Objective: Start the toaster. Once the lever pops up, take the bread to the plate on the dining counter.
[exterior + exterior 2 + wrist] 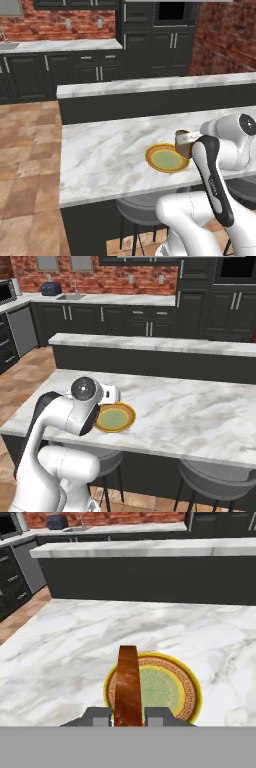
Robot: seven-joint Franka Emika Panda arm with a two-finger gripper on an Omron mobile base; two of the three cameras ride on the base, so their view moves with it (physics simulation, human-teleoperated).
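Observation:
My gripper [129, 717] is shut on the bread [128, 684], a brown slice held on edge between the two fingertips. It hangs just above the near left part of the plate [167, 688], which has a yellow-orange rim and a pale green centre. From the left base view the bread [182, 142] sits over the plate's [166, 159] right edge, with my arm covering part of it. The plate [116, 417] rests on the dining counter [100, 150], near its front edge. The navy toaster [50, 289] stands far off on the back worktop.
A raised marble ledge [150, 85] runs along the counter's far side. Grey stools [210, 476] stand under the near edge. A sink [70, 297] lies beside the toaster, and dark cabinets line the brick back wall.

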